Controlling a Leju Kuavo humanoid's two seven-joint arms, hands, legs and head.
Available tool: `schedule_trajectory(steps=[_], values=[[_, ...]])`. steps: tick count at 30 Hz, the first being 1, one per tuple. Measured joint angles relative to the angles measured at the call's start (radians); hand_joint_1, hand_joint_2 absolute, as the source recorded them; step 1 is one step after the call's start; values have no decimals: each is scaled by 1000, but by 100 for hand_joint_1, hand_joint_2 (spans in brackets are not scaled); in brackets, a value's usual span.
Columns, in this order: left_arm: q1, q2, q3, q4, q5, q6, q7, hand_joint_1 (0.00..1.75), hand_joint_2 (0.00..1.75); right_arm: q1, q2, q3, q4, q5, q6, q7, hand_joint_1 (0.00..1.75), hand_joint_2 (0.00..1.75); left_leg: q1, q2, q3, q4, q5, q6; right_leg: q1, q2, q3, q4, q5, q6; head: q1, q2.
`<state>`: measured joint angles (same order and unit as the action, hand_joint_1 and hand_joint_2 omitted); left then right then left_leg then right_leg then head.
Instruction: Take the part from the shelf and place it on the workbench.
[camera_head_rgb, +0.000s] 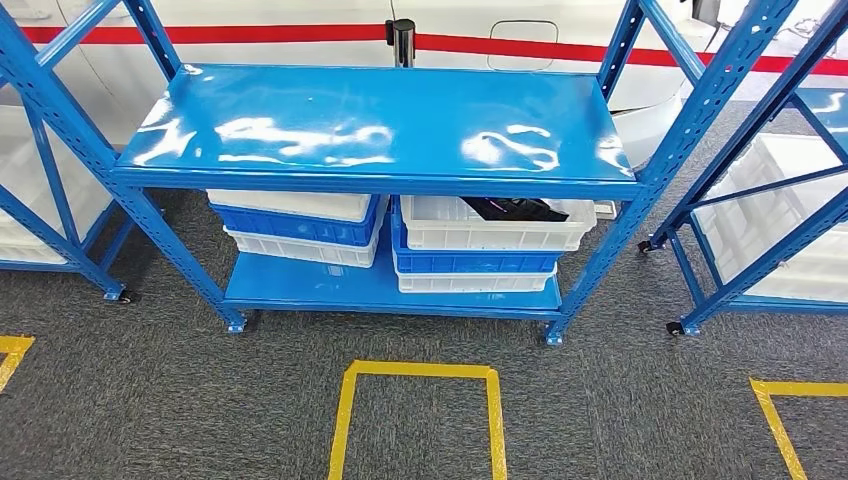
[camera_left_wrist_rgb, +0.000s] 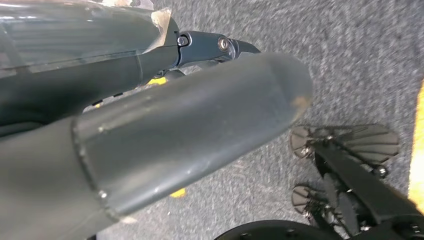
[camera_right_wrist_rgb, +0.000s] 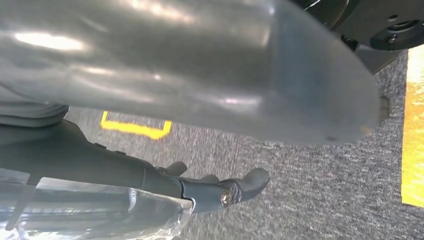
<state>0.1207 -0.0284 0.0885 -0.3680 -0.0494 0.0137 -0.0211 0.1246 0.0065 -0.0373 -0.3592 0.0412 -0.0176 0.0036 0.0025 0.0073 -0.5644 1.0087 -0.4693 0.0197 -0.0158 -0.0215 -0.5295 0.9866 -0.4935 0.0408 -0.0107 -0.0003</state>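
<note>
Two hands: we see both hanging over the grey carpet, each in its own wrist view, holding nothing.
Left hand (camera_left_wrist_rgb: 200, 125): thick grey thumb across the view with dark fingers (camera_left_wrist_rgb: 215, 46) beyond it, loosely extended; nothing lies between thumb and fingers, and we read the hand as spread and empty.
Right hand (camera_right_wrist_rgb: 210, 150): thumb large and close to the camera, dark fingers (camera_right_wrist_rgb: 240, 186) reaching out straight with a clear gap from the thumb; empty and apart.
Part (camera_head_rgb: 515, 209): a dark object lying in the top white bin (camera_head_rgb: 495, 225) of the right-hand stack, well apart from both hands; its shape is too dark for us to make out.
Right stack: white bin on top, a blue bin (camera_head_rgb: 475, 262) under it, another white bin beneath, all on the lower shelf (camera_head_rgb: 300, 285).
Left stack: white, blue and white bins (camera_head_rgb: 295, 225), beside the right stack on the same lower shelf; we cannot tell their contents.
Shelf unit (camera_head_rgb: 380, 130): blue steel, glossy top shelf with glare, well apart from the hands.
Neighbouring racks: blue frames on either side, holding white bins (camera_head_rgb: 790, 200).
Floor under the hands: grey carpet (camera_head_rgb: 200, 400) with yellow tape outlines (camera_head_rgb: 345, 420); a yellow strip (camera_right_wrist_rgb: 412, 130) lies just beside the right hand's fingertips in its wrist view.
Background: white car bodies and a red barrier belt behind the shelf unit.
</note>
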Motion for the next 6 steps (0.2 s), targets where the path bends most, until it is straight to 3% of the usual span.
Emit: schedule_trajectory(steps=[2,4,5,6], values=[[6,3,-21,-5,30,-6,11,0,0,5,-2,6,-6,-24,8,-1,0,0,0,0,0,0,0,0,0,0,0,0,0,0,0,0],[10,6,-35,-9,42,-9,15,0,87,9,-3,11,-10,-34,13,-1,0,0,0,0,0,0,0,0,0,0,0,0,0,0,0,0],[11,7,-40,-11,44,-9,16,0,87,10,-4,13,-12,-36,15,-1,0,0,0,0,0,0,0,0,0,0,0,0,0,0,0,0],[12,7,-42,-12,45,-10,16,0,116,10,-4,14,-13,-36,15,-1,0,0,0,0,0,0,0,0,0,0,0,0,0,0,0,0]])
